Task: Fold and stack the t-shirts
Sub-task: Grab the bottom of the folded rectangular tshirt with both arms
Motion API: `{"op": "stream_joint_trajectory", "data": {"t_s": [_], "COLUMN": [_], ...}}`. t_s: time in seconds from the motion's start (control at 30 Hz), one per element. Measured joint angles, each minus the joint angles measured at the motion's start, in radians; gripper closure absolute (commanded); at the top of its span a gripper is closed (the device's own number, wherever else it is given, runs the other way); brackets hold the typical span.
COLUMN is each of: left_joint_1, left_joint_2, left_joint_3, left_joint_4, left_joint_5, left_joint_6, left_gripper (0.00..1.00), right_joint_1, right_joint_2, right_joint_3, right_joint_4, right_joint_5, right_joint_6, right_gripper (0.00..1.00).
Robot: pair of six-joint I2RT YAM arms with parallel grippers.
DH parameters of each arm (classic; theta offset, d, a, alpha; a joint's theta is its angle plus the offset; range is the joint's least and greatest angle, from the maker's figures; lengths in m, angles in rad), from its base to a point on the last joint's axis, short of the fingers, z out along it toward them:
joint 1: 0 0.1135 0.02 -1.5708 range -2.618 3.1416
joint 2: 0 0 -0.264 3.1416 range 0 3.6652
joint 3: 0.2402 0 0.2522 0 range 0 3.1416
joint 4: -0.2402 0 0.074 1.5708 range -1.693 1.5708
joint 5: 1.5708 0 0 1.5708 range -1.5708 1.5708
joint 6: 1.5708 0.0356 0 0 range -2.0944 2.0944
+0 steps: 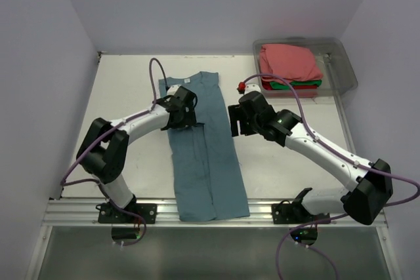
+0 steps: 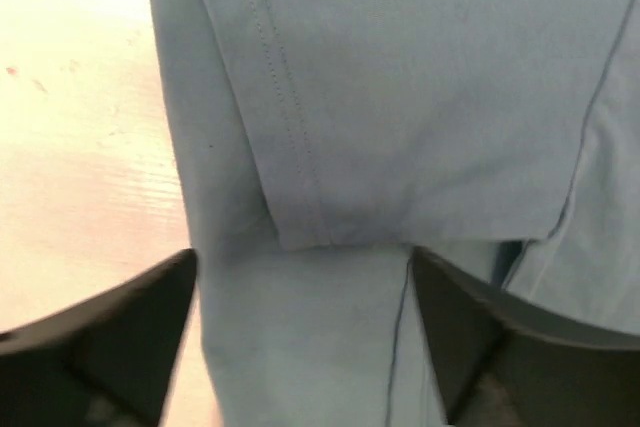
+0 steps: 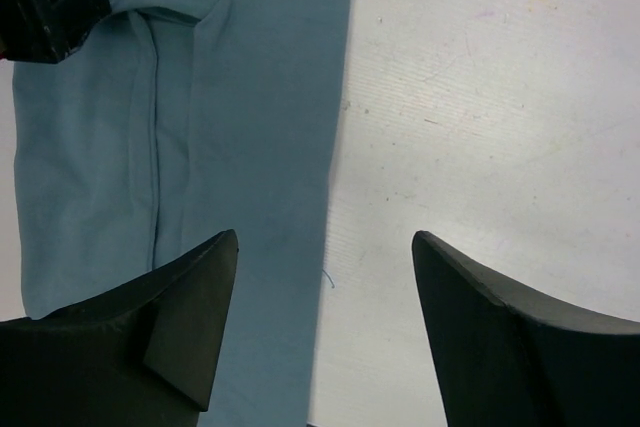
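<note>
A slate-blue t-shirt (image 1: 210, 175) lies flat mid-table, folded lengthwise into a long strip that runs to the front rail. My left gripper (image 1: 182, 121) hovers open over its left side. In the left wrist view its fingers (image 2: 130, 337) straddle blue cloth (image 2: 400, 97) just below a folded-in sleeve hem (image 2: 300, 237), gripping nothing. My right gripper (image 1: 234, 121) is open at the strip's right edge. In its wrist view the shirt edge (image 3: 335, 147) runs between the fingertips (image 3: 200, 297). Folded salmon-pink (image 1: 289, 62), green (image 1: 279, 85) and red (image 1: 302, 90) t-shirts sit stacked in a bin.
The clear plastic bin (image 1: 344, 70) stands at the back right corner. The small red connector just left of it is part of my right wrist. White walls close in the table on both sides. A metal rail (image 1: 79, 211) runs along the front edge.
</note>
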Motion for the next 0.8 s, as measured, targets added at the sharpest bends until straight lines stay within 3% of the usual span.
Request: {"op": "stream_joint_trajectory", "data": {"t_s": [0.13,0.2,0.23,0.27,0.3,0.33,0.37,0.4,0.47,0.67,0.8], "left_joint_1": [0.000,0.000,0.001,0.003,0.008,0.016,0.029,0.047,0.097,0.249,0.282], "left_joint_2": [-0.095,-0.135,-0.146,-0.151,-0.152,-0.150,-0.148,-0.143,-0.123,0.030,0.124], "left_joint_3": [-0.024,-0.021,-0.013,0.000,0.010,0.021,0.029,0.035,0.051,0.134,0.169], "left_joint_4": [0.016,0.036,0.044,0.058,0.075,0.098,0.121,0.145,0.195,0.272,0.288], "left_joint_5": [-0.005,-0.014,-0.018,-0.019,-0.017,-0.009,0.003,0.021,0.063,0.132,0.172], "left_joint_6": [-0.006,0.007,0.017,0.031,0.038,0.053,0.068,0.083,0.106,0.143,0.159], "left_gripper": [0.00,0.01,0.05,0.22,0.36,0.50,0.65,0.88,1.00,1.00,1.00], "right_joint_1": [-0.002,-0.010,-0.019,-0.034,-0.047,-0.066,-0.088,-0.111,-0.152,-0.234,-0.262], "right_joint_2": [0.034,0.073,0.102,0.136,0.169,0.215,0.265,0.320,0.430,0.799,1.007], "right_joint_3": [0.001,0.017,0.031,0.051,0.073,0.103,0.141,0.188,0.285,0.700,0.922], "right_joint_4": [0.018,0.028,0.035,0.045,0.054,0.070,0.085,0.095,0.128,0.149,0.126], "right_joint_5": [0.000,-0.002,-0.010,-0.026,-0.034,-0.051,-0.060,-0.079,-0.107,-0.206,-0.284], "right_joint_6": [-0.006,-0.010,-0.013,-0.019,-0.029,-0.030,-0.032,-0.032,-0.038,-0.055,-0.060], "right_gripper": [0.20,0.24,0.32,0.68,0.92,1.00,1.00,1.00,1.00,1.00,1.00]}}
